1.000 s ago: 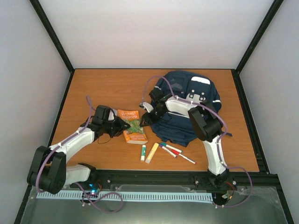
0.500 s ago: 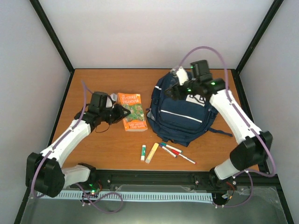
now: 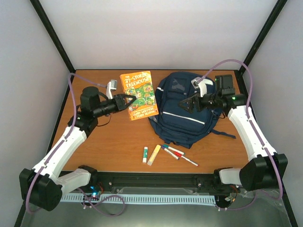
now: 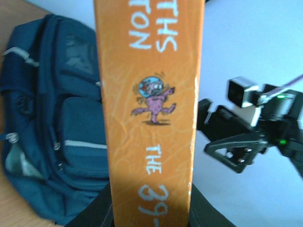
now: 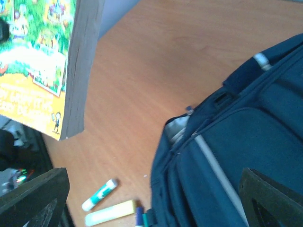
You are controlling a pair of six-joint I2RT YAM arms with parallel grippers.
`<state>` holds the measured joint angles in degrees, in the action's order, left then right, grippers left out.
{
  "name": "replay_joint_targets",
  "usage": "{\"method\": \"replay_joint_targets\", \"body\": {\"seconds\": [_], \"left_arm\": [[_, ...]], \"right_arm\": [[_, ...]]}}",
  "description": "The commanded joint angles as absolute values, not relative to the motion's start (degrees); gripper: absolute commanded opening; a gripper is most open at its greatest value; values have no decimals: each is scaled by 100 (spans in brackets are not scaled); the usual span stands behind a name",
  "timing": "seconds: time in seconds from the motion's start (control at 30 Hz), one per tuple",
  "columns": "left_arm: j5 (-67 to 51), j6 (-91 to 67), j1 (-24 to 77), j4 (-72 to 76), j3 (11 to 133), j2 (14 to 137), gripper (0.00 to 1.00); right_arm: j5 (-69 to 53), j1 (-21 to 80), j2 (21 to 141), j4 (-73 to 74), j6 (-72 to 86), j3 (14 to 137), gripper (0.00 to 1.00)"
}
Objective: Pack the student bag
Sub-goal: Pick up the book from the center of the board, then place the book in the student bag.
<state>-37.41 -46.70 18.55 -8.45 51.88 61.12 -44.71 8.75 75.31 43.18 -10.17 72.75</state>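
Clamping flat orange paperback [image 3: 140,92], left claw [image 3: 133,100]; right claw [image 3: 183,105] apart above fabric student bag [image 3: 182,126].

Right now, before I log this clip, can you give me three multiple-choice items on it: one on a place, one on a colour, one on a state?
1. Where is the book relative to the student bag?
A. inside it
B. held raised beside it by the left gripper
C. lying on top of it

2. The book's spine is
A. orange
B. green
C. black

3. The right gripper is
A. shut on the bag
B. shut on the book
C. open, holding nothing

Answers:
1. B, since the top view shows the left fingers clamped on the book's edge, left of the bag.
2. A, since the left wrist view shows an orange spine with pale lettering.
3. C, since the right wrist view shows both fingers far apart with nothing gripped.
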Motion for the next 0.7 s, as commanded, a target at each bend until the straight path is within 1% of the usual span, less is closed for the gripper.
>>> {"method": "replay_joint_targets", "body": {"seconds": [0.0,0.17,0.3,0.43,0.67], "left_arm": [[-4352,-5004,1971,913,5196,5933,1],[-4488,-5164,2020,1678,5038,5965,1],[-4633,-5354,2066,2243,4924,6046,1],[-4655,-5375,2164,2397,4972,6196,1],[-4725,-5323,2267,2443,5014,6321,1]], "right_arm": [[-5577,885,7357,3809,-678,6964,100],[-6230,915,7589,3383,-47,7131,100],[-6255,1173,7694,2974,142,7427,100],[-6245,1564,8039,2959,185,7860,100],[-6373,2030,8384,2560,471,8147,100]]}}
